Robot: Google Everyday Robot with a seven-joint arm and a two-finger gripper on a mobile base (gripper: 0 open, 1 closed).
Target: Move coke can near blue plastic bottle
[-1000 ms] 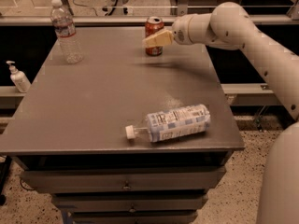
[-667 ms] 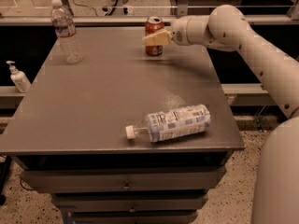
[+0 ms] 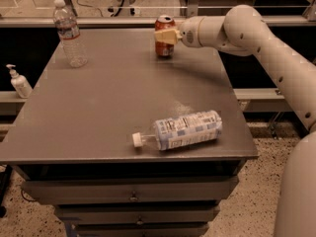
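The red coke can stands upright at the far edge of the grey table, right of centre. My gripper reaches in from the right and is closing on the can's middle, one pale finger lying across its front. The can's base still seems to rest on the table. The blue plastic bottle, with a pale blue-and-white label and a white cap, lies on its side near the front edge, cap pointing left.
A clear ribbed water bottle stands at the far left corner of the table. A white pump dispenser sits on a ledge left of the table. Drawers run below the tabletop. My white arm spans the right side.
The gripper and can have barely moved. The gripper sits about as high on the can as a second ago.
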